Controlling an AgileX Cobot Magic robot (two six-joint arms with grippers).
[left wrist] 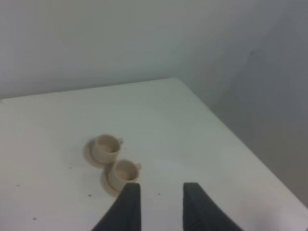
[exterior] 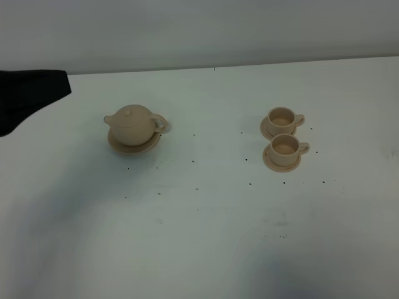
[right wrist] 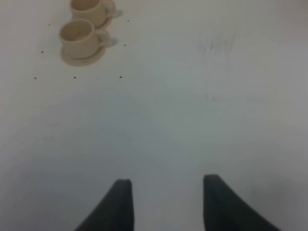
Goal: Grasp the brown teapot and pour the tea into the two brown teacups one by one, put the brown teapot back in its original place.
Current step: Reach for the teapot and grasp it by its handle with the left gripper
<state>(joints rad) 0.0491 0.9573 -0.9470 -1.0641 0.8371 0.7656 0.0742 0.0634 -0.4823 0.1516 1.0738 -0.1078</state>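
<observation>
While the big white table [exterior: 206,249] fills most of every view, a grey wall [exterior: 199,31] stands behind its far edge. At the left edge of the high view a dark shape [exterior: 28,93] pokes in above the table. It looks like part of the left arm, and it is well apart from the tea things. The left claw [left wrist: 161,185] has its two dark fingers apart, with only bare table showing in the gap, so it holds nothing. The right claw [right wrist: 166,179] has its fingers wide apart too, and nothing sits between them. The teapot [exterior: 132,124] stands upright on the left part of the table, on a flat round plate [exterior: 134,149]. Its lid is on, with a little knob on top. Its spout points to the left in the high view and its loop handle points to the right. The two cups are on the right part of the table, well apart from the teapot. The far cup [exterior: 282,117] and the near cup [exterior: 285,146] stand one behind the other, just beside each other, each on its own small saucer [exterior: 277,167], with handles to the right. Tiny dark dots [exterior: 197,189] lie here and there on the table.
</observation>
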